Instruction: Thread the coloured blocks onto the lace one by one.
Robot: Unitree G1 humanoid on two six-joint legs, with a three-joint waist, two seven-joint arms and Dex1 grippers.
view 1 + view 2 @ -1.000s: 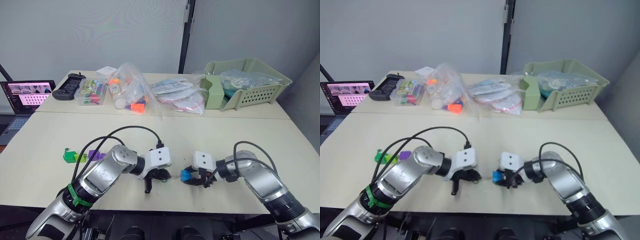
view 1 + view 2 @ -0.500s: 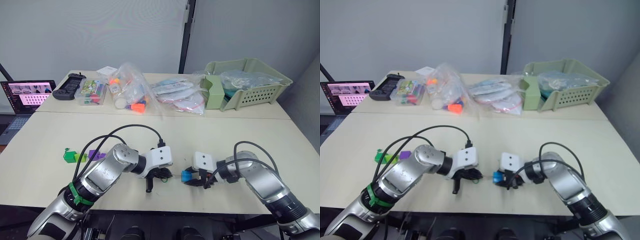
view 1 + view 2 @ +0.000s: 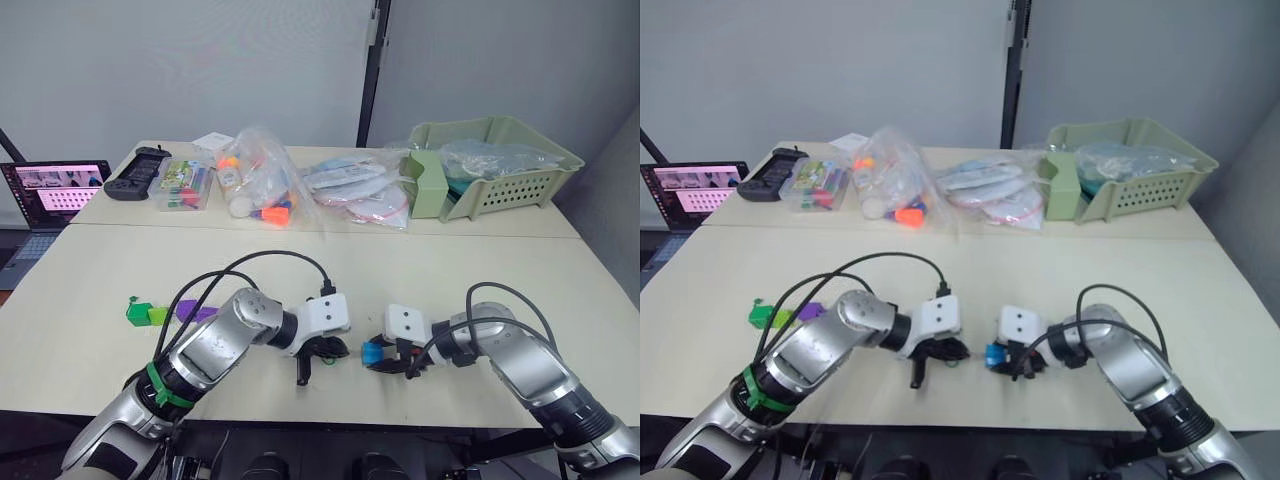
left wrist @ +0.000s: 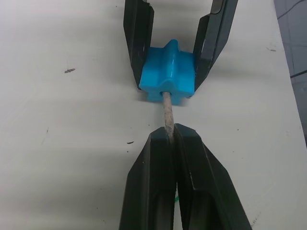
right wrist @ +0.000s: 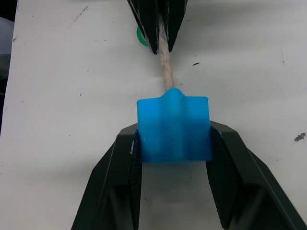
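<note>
Your right gripper (image 5: 173,139) is clamped on the blue block (image 5: 173,125), low over the table (image 3: 300,260) near the front edge. Your left gripper (image 4: 170,136) pinches the lace tip (image 4: 167,109), which enters the block's hole. Remaining blocks (image 3: 165,313) sit well off to your left.

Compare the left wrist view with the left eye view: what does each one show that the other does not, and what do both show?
Left wrist view alone: the lace tip entering the hole of the blue block, pinched by the left end effector.

Left eye view alone: the other blocks near the table's left edge, the bags and the green basket at the back.

Both: the blue block held in the right end effector, both end effectors low over the table.
</note>
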